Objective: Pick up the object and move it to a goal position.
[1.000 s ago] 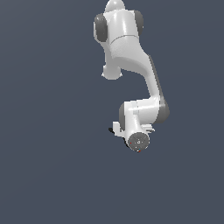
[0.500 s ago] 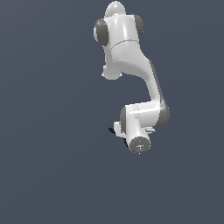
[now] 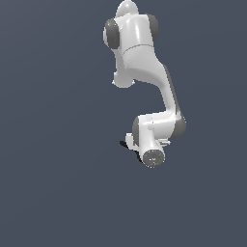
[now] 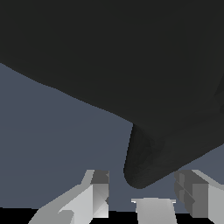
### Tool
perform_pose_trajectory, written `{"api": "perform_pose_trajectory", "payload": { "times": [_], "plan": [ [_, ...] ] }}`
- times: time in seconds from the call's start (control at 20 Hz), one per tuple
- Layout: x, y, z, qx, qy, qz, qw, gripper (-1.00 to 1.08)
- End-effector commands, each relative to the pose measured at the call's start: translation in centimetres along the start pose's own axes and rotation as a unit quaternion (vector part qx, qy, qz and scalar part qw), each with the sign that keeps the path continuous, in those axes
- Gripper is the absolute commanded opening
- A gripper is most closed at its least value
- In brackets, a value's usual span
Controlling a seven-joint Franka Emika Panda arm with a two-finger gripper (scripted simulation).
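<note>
In the wrist view the black clamp point(image 4: 131, 65) is very close and fills most of the picture. One rounded black end point(image 4: 140, 170) reaches down between my fingers. My gripper point(image 4: 140, 186) is open, with one fingertip point(image 4: 99, 186) on each side of that end and a visible gap to both. No red-orange tip shows. In the exterior view the white arm hangs over the spot, and its wrist point(image 3: 152, 157) hides the fingers. Only a small black bit of the clamp point(image 3: 123, 143) sticks out on the exterior view's left of the hand.
The flat grey-blue floor point(image 3: 58, 193) lies all around the arm. No other objects or edges show. The arm's upper links point(image 3: 135, 43) lean over the scene from the top of the exterior view.
The arm has hardly moved. The wrist has shifted very slightly over the clamp, and the black bit beside the hand stays in place.
</note>
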State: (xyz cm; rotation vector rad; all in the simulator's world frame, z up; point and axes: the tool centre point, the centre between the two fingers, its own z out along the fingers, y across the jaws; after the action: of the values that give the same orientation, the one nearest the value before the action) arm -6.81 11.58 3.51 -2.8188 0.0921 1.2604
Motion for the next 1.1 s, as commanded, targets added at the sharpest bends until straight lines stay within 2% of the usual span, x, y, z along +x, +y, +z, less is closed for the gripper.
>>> {"api": "perform_pose_trajectory", "payload": {
  "times": [0.0,0.4,0.45,1.05],
  "plan": [
    [0.0,0.0,0.7,0.000,-0.001,0.000,1.0000,0.28],
    [0.0,0.0,1.9,0.000,-0.001,0.000,1.0000,0.28],
    [0.0,0.0,1.9,0.000,-0.001,0.000,1.0000,-1.00],
    [0.0,0.0,1.9,0.000,-0.001,0.000,1.0000,-1.00]
  ]
}}
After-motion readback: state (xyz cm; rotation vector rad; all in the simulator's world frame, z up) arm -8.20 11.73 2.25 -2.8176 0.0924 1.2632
